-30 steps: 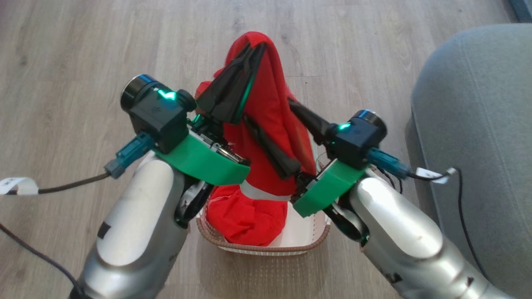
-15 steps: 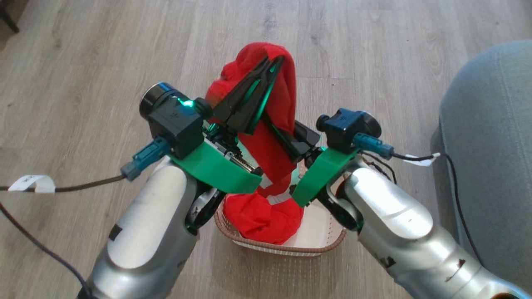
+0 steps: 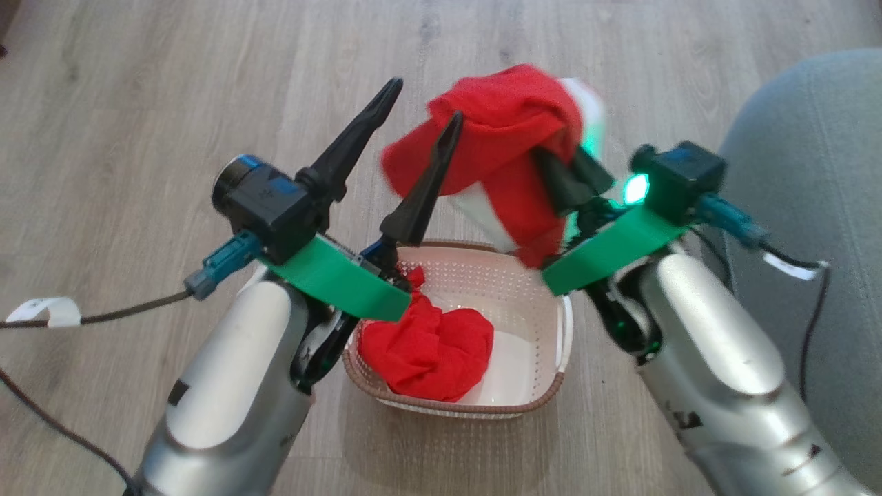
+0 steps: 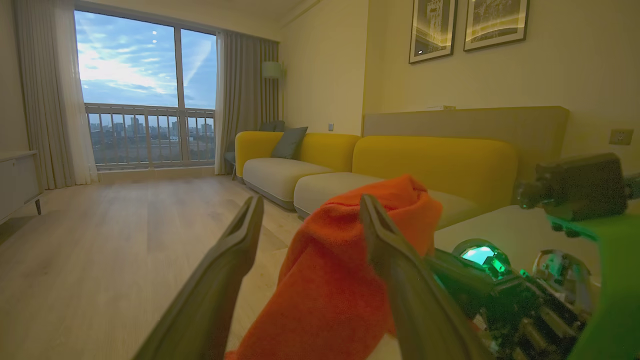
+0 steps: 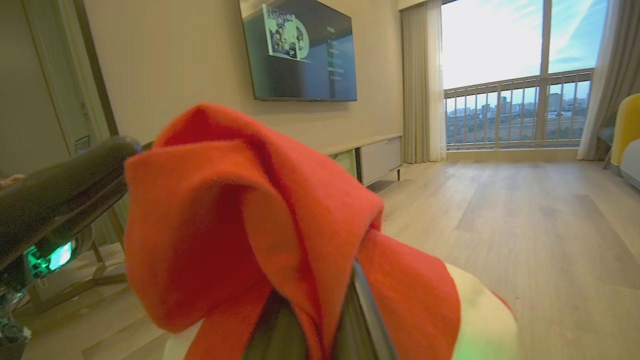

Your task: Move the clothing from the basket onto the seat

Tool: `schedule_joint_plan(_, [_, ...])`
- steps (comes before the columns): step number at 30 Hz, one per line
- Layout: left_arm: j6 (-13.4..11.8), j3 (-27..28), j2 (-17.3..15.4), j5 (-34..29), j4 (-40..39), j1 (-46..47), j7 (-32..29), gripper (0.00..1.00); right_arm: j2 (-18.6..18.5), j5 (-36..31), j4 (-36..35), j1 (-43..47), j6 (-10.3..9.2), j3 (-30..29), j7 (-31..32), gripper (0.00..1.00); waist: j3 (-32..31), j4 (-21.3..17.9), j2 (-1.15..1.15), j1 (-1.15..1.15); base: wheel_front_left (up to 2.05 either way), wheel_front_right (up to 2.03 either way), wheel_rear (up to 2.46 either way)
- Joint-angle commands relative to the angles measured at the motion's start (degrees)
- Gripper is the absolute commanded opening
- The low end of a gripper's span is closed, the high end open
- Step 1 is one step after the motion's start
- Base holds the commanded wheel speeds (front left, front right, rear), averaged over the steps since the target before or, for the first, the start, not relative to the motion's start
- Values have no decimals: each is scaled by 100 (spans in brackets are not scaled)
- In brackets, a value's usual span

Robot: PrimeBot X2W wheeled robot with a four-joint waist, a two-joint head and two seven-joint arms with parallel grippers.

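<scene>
My right gripper (image 3: 568, 176) is shut on a piece of the red clothing (image 3: 503, 134) with white trim, held up above the basket's far right side. In the right wrist view the same garment (image 5: 225, 200) drapes over my closed fingers (image 5: 357, 320). My left gripper (image 3: 422, 107) stands open just left of the held garment, nothing gripped between its fingers (image 4: 225, 280); its right finger brushes the cloth (image 4: 340, 285). A second red garment (image 3: 427, 348) lies bunched in the cream basket (image 3: 506, 286) on the floor. The grey seat (image 3: 806, 172) rises at the right.
Wood floor (image 3: 138, 103) surrounds the basket. Cables trail from both wrists, one across the floor at the left (image 3: 117, 313) and one against the seat (image 3: 809, 324). The wrist views show a yellow sofa (image 4: 435, 160), a wall television (image 5: 300, 50) and a low cabinet (image 5: 375, 157).
My left gripper has opened and let go of the raised garment. My right gripper has shut on it and carried it right, toward the seat. The head camera has shifted too.
</scene>
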State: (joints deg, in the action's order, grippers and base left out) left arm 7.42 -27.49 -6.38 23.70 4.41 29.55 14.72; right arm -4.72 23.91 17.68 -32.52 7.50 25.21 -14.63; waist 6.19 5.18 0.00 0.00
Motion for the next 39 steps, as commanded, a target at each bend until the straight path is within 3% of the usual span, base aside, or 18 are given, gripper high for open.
schedule_joint_plan(1, [7, 271, -153, -17, -128, 78, 28, 100, 52, -53, -296, -25, -1, -93, -37, 0, 12, -94, 0, 0, 0, 0, 0])
schedule_joint_plan(11, [7, 482, -323, -101, 63, -167, 28, 100, 36, -171, -657, 304, -1, -542, -37, 0, -3, -689, 0, 0, 0, 0, 0])
schedule_joint_plan(33, [7, 410, -414, -137, 66, -577, 28, 100, 22, -233, -1002, 844, -1, -769, -37, 0, -113, -3128, 0, 0, 0, 0, 0])
schedule_joint_plan(39, [7, 385, -360, -177, 56, -647, 28, 100, -13, -224, -1161, 1111, -1, -1001, -37, 0, -66, -3534, 0, 0, 0, 0, 0])
